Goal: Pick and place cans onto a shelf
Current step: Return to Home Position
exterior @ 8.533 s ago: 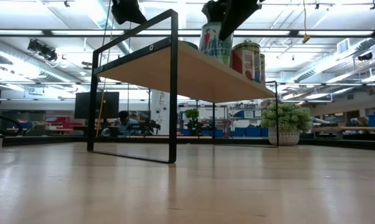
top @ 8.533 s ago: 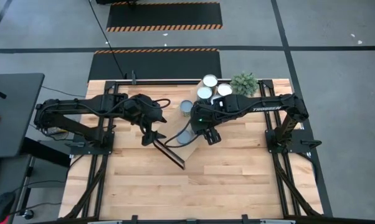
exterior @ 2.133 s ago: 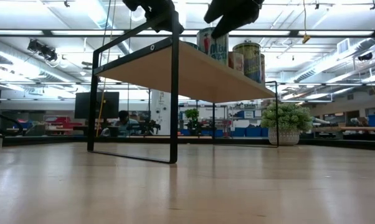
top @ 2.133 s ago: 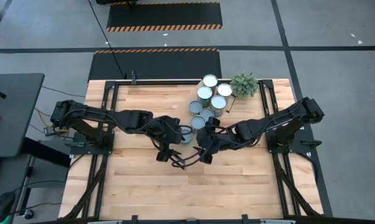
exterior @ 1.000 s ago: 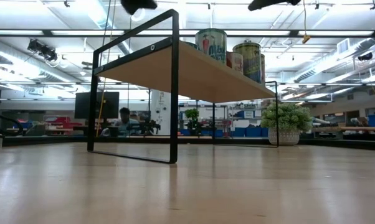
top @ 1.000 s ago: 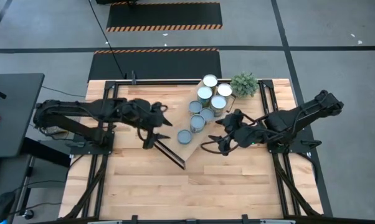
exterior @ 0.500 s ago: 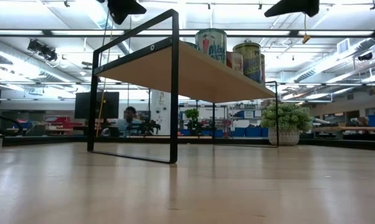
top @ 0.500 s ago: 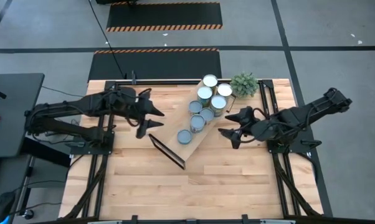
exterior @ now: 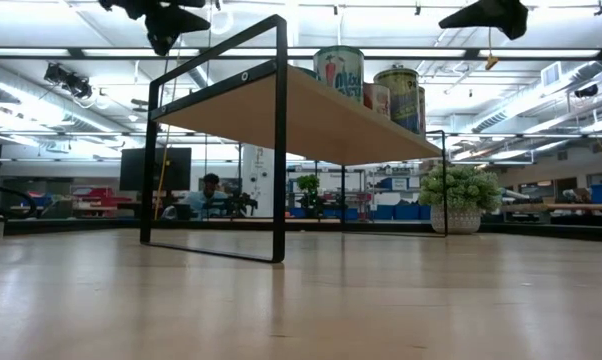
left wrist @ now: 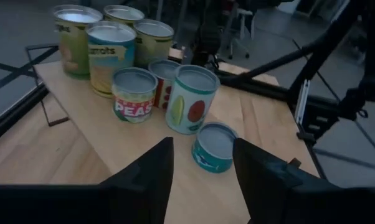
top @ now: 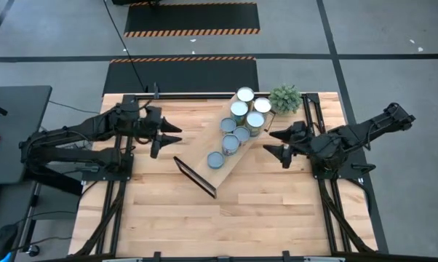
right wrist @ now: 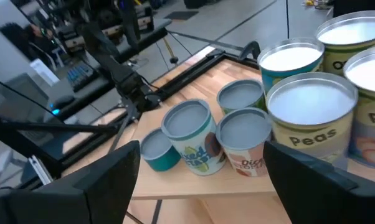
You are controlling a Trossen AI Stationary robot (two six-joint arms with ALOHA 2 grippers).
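Note:
Several cans [top: 231,145] with pale round tops stand in a cluster on the light-wood shelf [top: 198,164], which lies slantwise across the table's middle and rests on dark end frames [exterior: 278,140]. The left wrist view shows them too, a short teal can [left wrist: 213,146] nearest. My left gripper [top: 177,135] hovers left of the shelf, open, with nothing between its fingers [left wrist: 147,171]. My right gripper [top: 270,143] hovers right of the shelf, wide open and empty, facing the cans [right wrist: 187,137].
A small potted plant [top: 285,97] stands at the table's far edge, beside the shelf's far end. Black frame rails [top: 124,156] run along the table's left and right sides. Bare wooden tabletop [top: 226,225] lies on the near side. A person [exterior: 209,186] shows in the room beyond.
Both grippers have drawn back from the shelf: my left one toward the table's left and far edges, my right one toward the right and far edges. The cans stand on the shelf as before.

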